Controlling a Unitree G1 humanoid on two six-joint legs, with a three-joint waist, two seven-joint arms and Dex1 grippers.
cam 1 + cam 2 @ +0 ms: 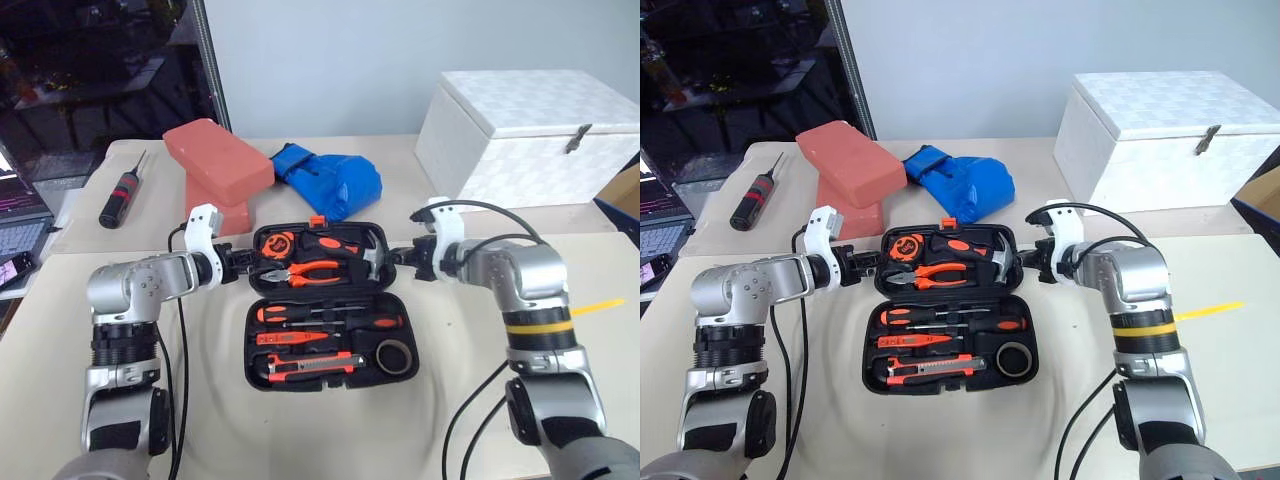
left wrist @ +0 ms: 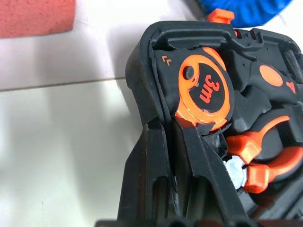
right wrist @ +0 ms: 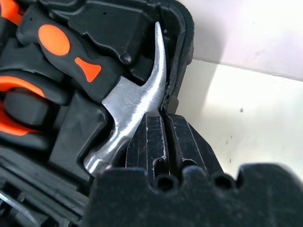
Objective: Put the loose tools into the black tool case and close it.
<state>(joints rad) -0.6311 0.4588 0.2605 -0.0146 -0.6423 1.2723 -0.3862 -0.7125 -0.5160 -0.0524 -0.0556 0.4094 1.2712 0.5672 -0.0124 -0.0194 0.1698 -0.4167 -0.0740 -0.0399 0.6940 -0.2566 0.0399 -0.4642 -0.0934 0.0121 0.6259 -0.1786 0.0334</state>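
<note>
Both hands, left hand [image 1: 243,262] and right hand [image 1: 390,257], clamped on the open black tool case [image 1: 300,375] (far half's side rims).

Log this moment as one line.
case: open, tools inside | left gripper: shut on lid's left rim | right gripper: shut on lid's right rim

Silver jointed arms, black cables, white wrist brackets, yellow band on right forearm [image 1: 538,325]

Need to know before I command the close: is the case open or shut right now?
Open. The case lies flat with both halves facing up, tools showing in their slots. Each claw is shut on a side rim of the far half.
</note>
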